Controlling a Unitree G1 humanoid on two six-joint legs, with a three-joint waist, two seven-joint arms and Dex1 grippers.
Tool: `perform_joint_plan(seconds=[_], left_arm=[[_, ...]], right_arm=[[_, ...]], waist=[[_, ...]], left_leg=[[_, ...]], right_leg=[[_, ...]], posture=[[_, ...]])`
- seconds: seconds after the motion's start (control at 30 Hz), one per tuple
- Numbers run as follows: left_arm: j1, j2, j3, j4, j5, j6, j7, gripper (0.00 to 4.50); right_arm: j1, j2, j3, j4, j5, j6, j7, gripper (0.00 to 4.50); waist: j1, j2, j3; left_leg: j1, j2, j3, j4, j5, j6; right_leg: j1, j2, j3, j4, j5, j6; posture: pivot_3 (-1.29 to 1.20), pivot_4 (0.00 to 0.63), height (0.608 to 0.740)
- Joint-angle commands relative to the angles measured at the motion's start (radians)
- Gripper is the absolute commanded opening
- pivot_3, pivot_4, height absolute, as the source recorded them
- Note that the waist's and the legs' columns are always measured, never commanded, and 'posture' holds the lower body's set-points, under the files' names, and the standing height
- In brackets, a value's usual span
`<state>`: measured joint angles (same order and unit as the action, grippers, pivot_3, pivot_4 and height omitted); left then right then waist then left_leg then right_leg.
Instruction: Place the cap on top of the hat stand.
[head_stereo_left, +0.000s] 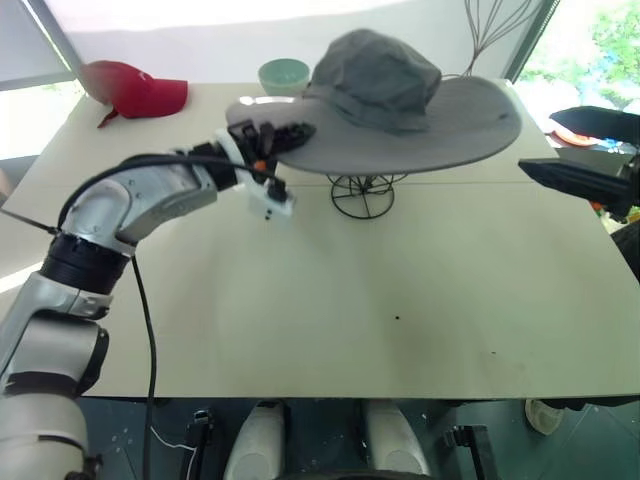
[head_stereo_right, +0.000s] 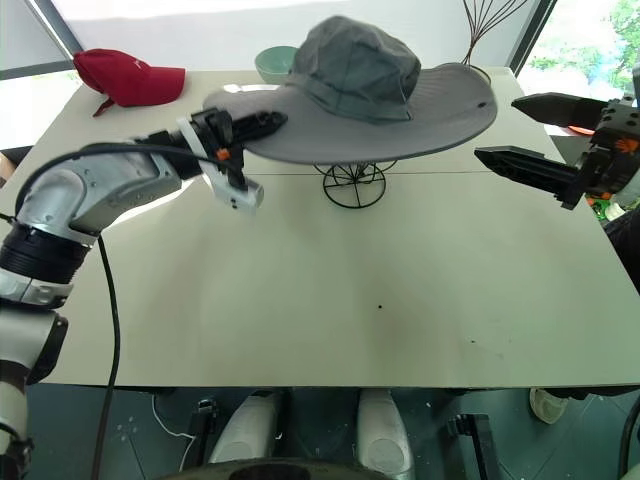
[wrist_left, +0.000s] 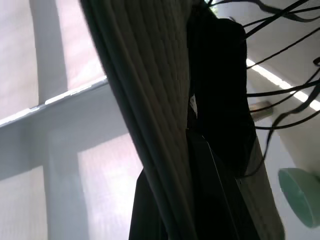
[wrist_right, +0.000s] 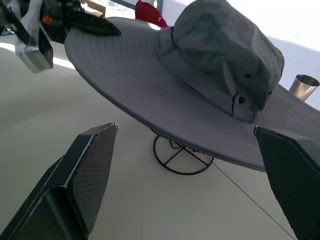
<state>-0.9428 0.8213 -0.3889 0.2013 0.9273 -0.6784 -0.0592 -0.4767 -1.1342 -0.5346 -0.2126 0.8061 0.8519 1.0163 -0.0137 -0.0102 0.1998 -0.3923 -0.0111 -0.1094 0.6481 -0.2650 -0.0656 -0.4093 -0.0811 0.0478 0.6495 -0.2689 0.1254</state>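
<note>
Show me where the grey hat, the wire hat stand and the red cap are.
grey hat (head_stereo_right: 365, 65): right eye view, on the soft crown.
wire hat stand (head_stereo_right: 352, 187): right eye view, on the wires under the brim.
red cap (head_stereo_right: 125, 75): right eye view, on its crown.

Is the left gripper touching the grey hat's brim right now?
Touching. In the right eye view the left gripper is shut on the brim edge of the cap; the left wrist view shows the brim between its fingers.
</note>
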Motion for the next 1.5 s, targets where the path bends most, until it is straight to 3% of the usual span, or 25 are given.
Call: perform_joint_plan(seconds=[0.03,0.33,0.57,0.83,0.93,1.0,1.17,1.37,1.5], left_arm=[[-0.001,0.025,-0.021,0.015,0.107,-0.047,0.097,0.04],[-0.015,-0.007,-0.078,0.082,0.219,-0.074,0.188,0.04],[0.016,-0.015,-0.102,0.115,0.227,-0.08,0.188,0.04],[0.025,-0.011,-0.116,0.122,0.239,-0.09,0.194,0.04],[0.033,-0.02,-0.111,0.145,0.209,-0.095,0.175,0.99],[0.036,-0.023,-0.106,0.152,0.196,-0.1,0.169,1.86],[0.054,-0.017,-0.095,0.144,0.175,-0.106,0.164,4.46],[0.13,-0.018,-0.042,0.137,0.041,-0.078,0.089,4.46],[0.207,0.025,0.056,0.116,-0.127,-0.051,0.016,4.46]], right_arm=[[-0.005,-0.007,-0.053,-0.014,0.027,0.003,-0.021,4.5],[0.006,0.001,-0.044,-0.012,0.029,-0.005,-0.038,4.5],[0.107,-0.014,-0.035,-0.015,-0.03,-0.042,-0.019,4.5],[0.093,-0.018,-0.017,0.022,-0.044,-0.051,-0.024,4.5],[0.084,-0.016,-0.011,0.023,-0.044,-0.05,-0.027,4.5],[0.077,-0.013,-0.006,0.023,-0.043,-0.048,-0.03,4.5],[0.066,-0.011,0.007,0.025,-0.043,-0.047,-0.035,4.5],[0.053,-0.013,0.02,0.034,-0.051,-0.052,-0.031,4.5],[0.056,-0.028,0.026,0.061,-0.066,-0.064,-0.01,4.5]], waist=[[0.0,0.0,0.0],[-0.001,0.0,0.0],[0.001,0.0,0.0],[0.0,0.0,0.0],[0.0,0.0,0.0],[-0.001,0.0,0.0],[0.0,0.0,0.0],[-0.002,0.0,0.0],[-0.003,0.0,0.0]], left_leg=[[0.0,0.0,0.0,0.0,0.0,0.0],[0.0,0.0,0.0,0.0,0.0,0.0],[0.0,0.0,0.0,0.0,0.0,0.0],[0.001,0.0,0.0,0.001,0.0,0.0],[0.001,0.0,0.0,0.001,0.0,0.0],[0.001,0.0,0.0,0.001,0.0,0.0],[0.001,0.0,0.0,0.001,0.0,0.0],[0.001,0.0,0.0,0.0,0.0,0.0],[0.001,0.0,0.0,0.001,0.0,0.0]], right_leg=[[0.0,0.0,0.0,0.0,0.0,0.0],[0.0,0.0,0.0,0.0,0.0,0.0],[0.0,0.0,0.0,0.001,0.0,0.0],[0.001,0.0,0.0,0.002,0.0,0.0],[0.0,0.0,0.0,0.002,0.0,0.0],[0.0,0.0,0.0,0.002,0.0,0.0],[0.0,0.0,0.0,0.002,0.0,0.0],[0.0,0.0,0.0,0.002,0.0,0.0],[0.0,0.0,0.0,0.002,0.0,0.0]], posture=[[0.0,0.15,0.74],[0.0,0.15,0.74],[0.0,0.15,0.74],[0.0,0.15,0.74],[0.0,0.15,0.74],[0.0,0.15,0.74],[0.0,0.15,0.74],[0.0,0.15,0.74],[0.0,0.15,0.74]])
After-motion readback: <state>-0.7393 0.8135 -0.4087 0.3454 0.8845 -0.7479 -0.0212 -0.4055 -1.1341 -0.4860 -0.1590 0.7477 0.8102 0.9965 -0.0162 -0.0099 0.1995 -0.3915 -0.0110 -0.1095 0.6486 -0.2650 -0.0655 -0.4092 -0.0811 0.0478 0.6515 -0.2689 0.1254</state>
